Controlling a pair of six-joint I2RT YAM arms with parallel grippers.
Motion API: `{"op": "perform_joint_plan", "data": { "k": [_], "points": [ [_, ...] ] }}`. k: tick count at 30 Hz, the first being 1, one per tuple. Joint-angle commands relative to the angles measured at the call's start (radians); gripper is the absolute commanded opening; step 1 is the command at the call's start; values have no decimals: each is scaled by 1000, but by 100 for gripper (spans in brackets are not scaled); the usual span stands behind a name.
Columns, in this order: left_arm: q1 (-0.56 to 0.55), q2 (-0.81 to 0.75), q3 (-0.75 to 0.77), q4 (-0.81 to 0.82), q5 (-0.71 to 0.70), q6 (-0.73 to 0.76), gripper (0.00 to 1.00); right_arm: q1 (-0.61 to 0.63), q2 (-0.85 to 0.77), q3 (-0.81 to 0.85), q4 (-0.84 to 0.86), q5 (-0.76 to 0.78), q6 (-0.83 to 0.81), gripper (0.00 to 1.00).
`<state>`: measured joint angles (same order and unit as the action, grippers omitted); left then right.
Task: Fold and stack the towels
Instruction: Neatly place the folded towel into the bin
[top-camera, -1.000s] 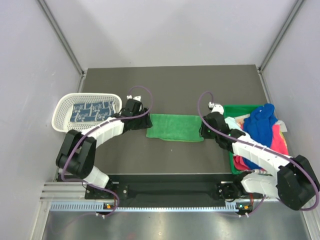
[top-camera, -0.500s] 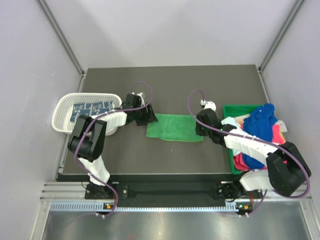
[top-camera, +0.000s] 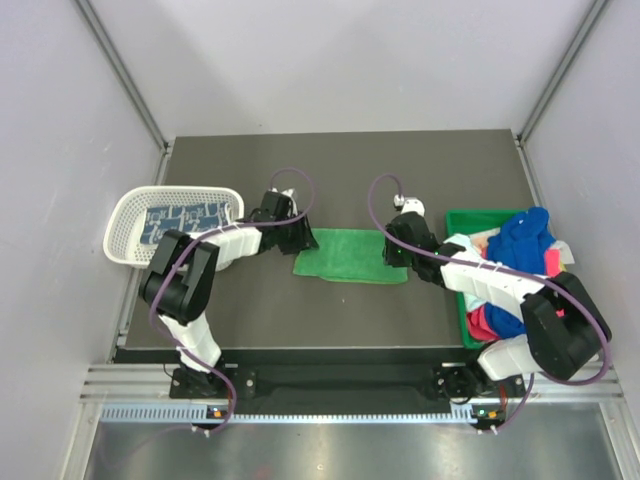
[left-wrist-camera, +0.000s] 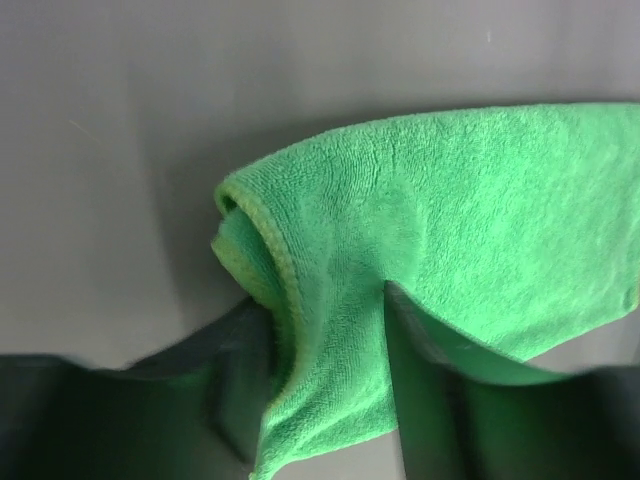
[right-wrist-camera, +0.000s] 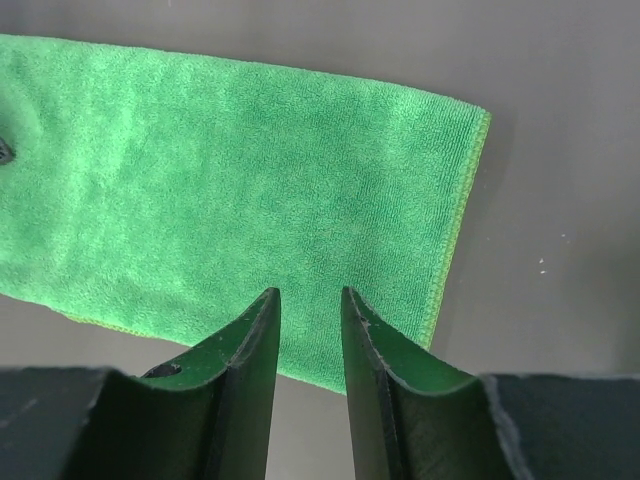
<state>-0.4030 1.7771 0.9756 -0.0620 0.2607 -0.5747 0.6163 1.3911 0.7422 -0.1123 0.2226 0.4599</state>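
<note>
A green towel (top-camera: 350, 256) lies flat in the middle of the dark table. My left gripper (top-camera: 298, 238) is at its left end. In the left wrist view the towel's (left-wrist-camera: 480, 210) corner is bunched and lifted between the fingers, with my left gripper (left-wrist-camera: 322, 300) closing on it. My right gripper (top-camera: 395, 250) hovers over the right end. In the right wrist view my right gripper (right-wrist-camera: 308, 295) stands narrowly open above the towel's (right-wrist-camera: 230, 180) near edge, with nothing between its fingers. A blue-and-white patterned towel (top-camera: 182, 222) lies in the basket.
The white mesh basket (top-camera: 125, 215) stands at the left. A green bin (top-camera: 478, 213) at the right holds a heap of towels, royal blue (top-camera: 525, 240) and pink/red (top-camera: 556, 282) among them. My right arm reaches out across over the bin.
My left gripper has moved right onto the towel's left end and is closing on its corner. My right gripper has moved left, over the towel's right end.
</note>
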Motion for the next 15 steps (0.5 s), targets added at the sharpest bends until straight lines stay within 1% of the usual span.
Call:
{"op": "perform_joint_plan", "data": {
  "k": [1, 3, 4, 7, 8, 10, 12, 13, 14, 15],
  "points": [
    [-30, 62, -46, -94, -55, -19, 46, 19, -6, 32, 37, -6, -10, 31],
    [-46, 64, -45, -94, -72, -28, 36, 19, -10, 31, 37, -8, -12, 31],
    [-51, 62, -41, -94, -77, -34, 26, 17, -10, 32, 36, -9, -12, 31],
    [-72, 51, -34, -99, -106, -45, 12, 20, -7, 42, 33, -20, -13, 31],
    [-76, 47, -23, -119, -116, -45, 0, 19, -4, 54, 30, -28, -17, 31],
    [-82, 19, -12, -142, -165, -39, 0, 19, -3, 66, 17, -32, -21, 31],
    [-89, -20, 14, -200, -218, -30, 0, 17, -4, 83, 5, -40, -29, 31],
    [-92, -37, 24, -222, -288, -19, 0, 19, -9, 89, -4, -42, -30, 31],
    [-102, -48, 38, -246, -320, -14, 0, 19, -9, 103, -9, -42, -39, 31],
    [-106, -71, 78, -309, -355, -7, 0, 19, -9, 111, -15, -42, -43, 31]
  ]
}}
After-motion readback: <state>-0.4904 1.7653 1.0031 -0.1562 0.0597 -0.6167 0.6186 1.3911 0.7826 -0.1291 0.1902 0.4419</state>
